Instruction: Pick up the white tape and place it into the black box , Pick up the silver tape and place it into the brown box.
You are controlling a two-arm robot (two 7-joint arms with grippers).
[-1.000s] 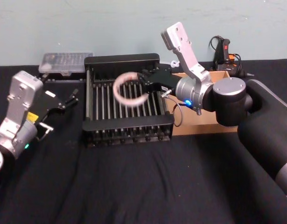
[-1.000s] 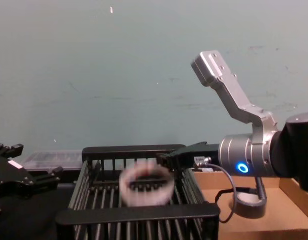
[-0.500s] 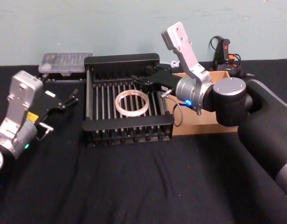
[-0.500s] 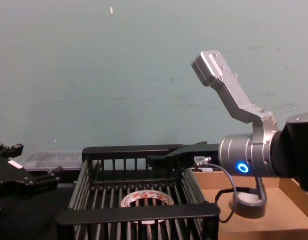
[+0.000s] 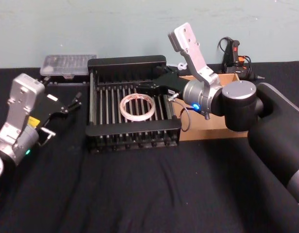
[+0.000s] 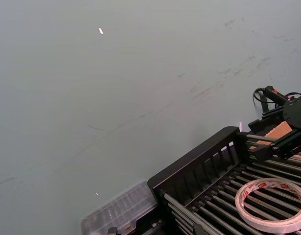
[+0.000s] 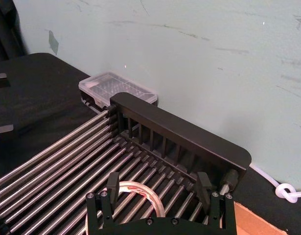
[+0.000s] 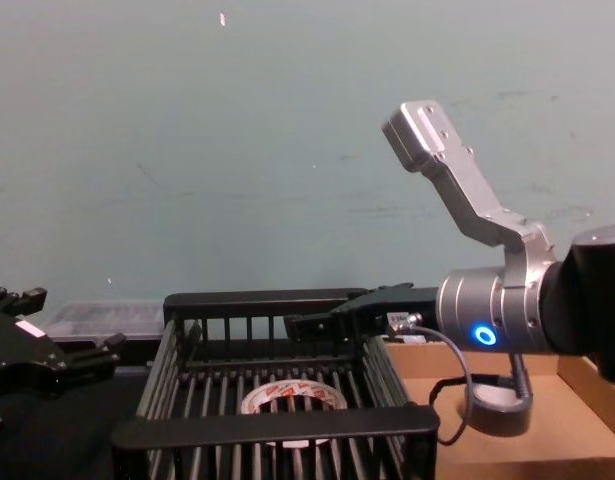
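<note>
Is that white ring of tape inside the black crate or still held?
Inside. The white tape lies flat on the black box floor bars; the open right gripper hangs above, not touching.

I am seeing one white tape point(image 5: 137, 107), one silver tape point(image 8: 496, 400), one black box point(image 5: 127, 63), one brown box point(image 5: 215, 127), one clear plastic case point(image 5: 66, 64) and my two grippers point(image 5: 148, 87) point(image 5: 74, 103)

1. Lighting even and diffuse, moderately bright; pale wall point(image 8: 237, 150) evenly lit.
2. Black desk point(image 5: 139, 194) swallows shadow detail.
3. Faint sheen on black box point(image 7: 179, 128) bars.
4. Plastic case point(image 6: 122, 213) slightly soft in left wrist view.
</note>
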